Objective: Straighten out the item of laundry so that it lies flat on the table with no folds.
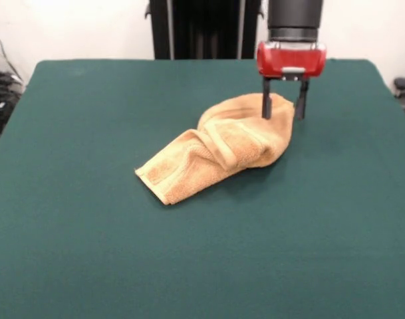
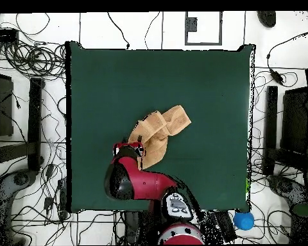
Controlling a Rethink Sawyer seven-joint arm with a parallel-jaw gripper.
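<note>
The orange-tan towel (image 1: 219, 147) lies folded and bunched in a long roll near the middle of the green table (image 1: 89, 246). A flat striped corner points to the front left. Its bulky end lies at the far right. My gripper (image 1: 283, 111) hangs from the red wrist over that bulky end. It is open, with one finger (image 1: 267, 106) in front of the towel's top and the other just past its right edge. In the overhead view the towel (image 2: 162, 130) lies mid-table (image 2: 208, 90), and the gripper (image 2: 128, 150) is at its lower left end.
The robot's black pedestal (image 1: 202, 26) stands behind the table's far edge. In the overhead view, cables (image 2: 34, 61) and dark equipment (image 2: 291, 128) ring the table, and a blue ball (image 2: 244, 220) lies off its lower right corner.
</note>
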